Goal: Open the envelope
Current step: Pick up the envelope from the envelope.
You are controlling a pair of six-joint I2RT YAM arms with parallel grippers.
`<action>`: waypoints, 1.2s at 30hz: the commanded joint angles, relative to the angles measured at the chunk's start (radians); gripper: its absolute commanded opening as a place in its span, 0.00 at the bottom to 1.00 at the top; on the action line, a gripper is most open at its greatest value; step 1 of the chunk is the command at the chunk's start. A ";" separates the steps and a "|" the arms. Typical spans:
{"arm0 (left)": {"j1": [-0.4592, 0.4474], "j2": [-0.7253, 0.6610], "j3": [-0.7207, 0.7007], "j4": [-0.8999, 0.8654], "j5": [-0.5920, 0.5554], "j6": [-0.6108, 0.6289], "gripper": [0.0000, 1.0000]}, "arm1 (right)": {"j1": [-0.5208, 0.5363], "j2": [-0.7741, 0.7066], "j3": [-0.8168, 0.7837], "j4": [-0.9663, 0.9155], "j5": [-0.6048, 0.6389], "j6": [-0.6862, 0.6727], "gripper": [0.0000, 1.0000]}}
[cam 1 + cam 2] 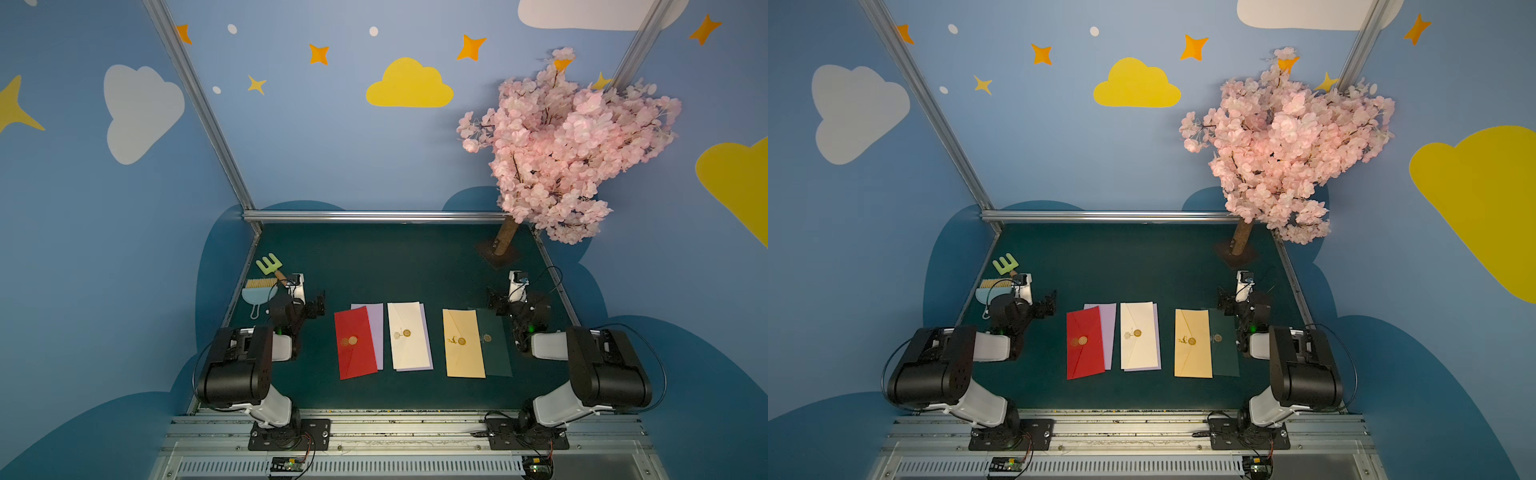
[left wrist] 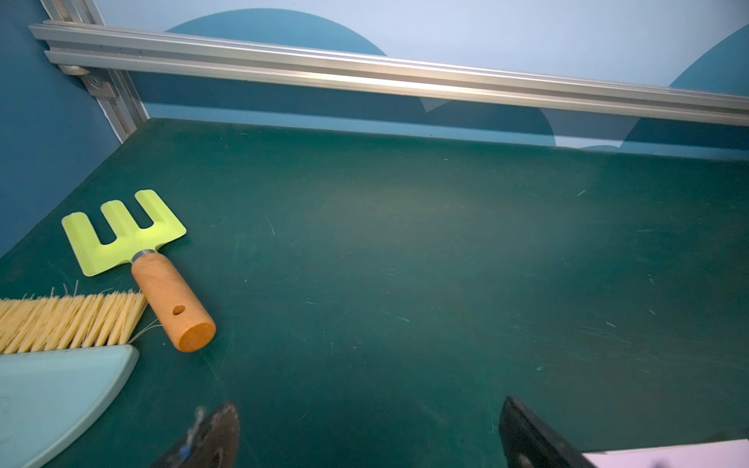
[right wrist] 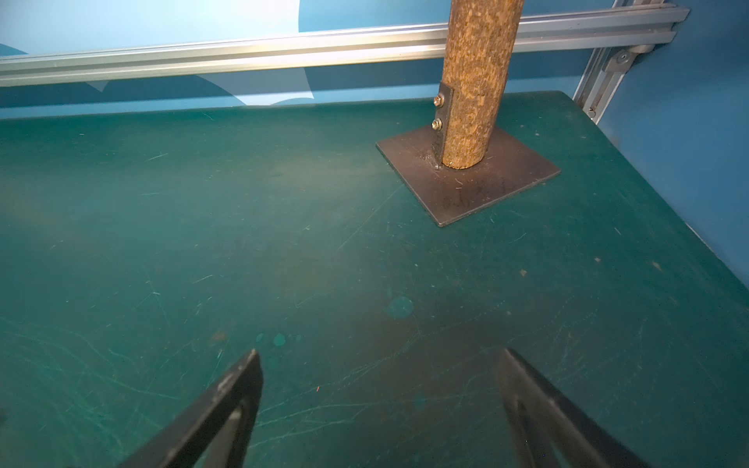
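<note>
Several sealed envelopes lie flat in a row on the green mat in both top views. A red envelope (image 1: 355,343) overlaps a lilac one (image 1: 376,328). In the middle a cream envelope (image 1: 409,334) covers another lilac one. A tan envelope (image 1: 463,343) overlaps a dark green one (image 1: 494,343). The flaps are down, each under a round wax seal. My left gripper (image 1: 319,305) is open, just left of the red envelope and touching nothing. My right gripper (image 1: 494,301) is open beside the dark green envelope. Both wrist views show wide jaws over bare mat; the left gripper (image 2: 369,403) has a lilac corner (image 2: 668,458) beside it, and the right gripper (image 3: 379,352) holds nothing.
A green hand rake (image 1: 269,264), a brush (image 1: 261,283) and a pale blue dustpan (image 1: 257,297) lie at the mat's left edge behind my left arm. A pink blossom tree stands on a metal base plate (image 3: 486,190) at the back right. An aluminium rail (image 1: 374,216) runs along the back.
</note>
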 commanded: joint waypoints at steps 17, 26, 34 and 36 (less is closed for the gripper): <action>-0.096 -0.241 0.125 -0.395 -0.203 0.014 0.86 | 0.093 -0.196 0.083 -0.308 0.148 -0.055 0.92; -0.239 -0.478 0.291 -0.801 -0.109 -0.156 0.89 | 0.367 -0.430 0.419 -0.902 0.274 -0.026 0.92; -0.320 -0.665 0.266 -0.993 -0.115 -0.403 0.92 | 0.576 -0.437 0.625 -1.250 0.216 0.177 0.91; -0.320 -0.678 0.257 -1.073 -0.123 -0.503 0.90 | 0.624 -0.386 0.662 -1.277 0.130 0.243 0.91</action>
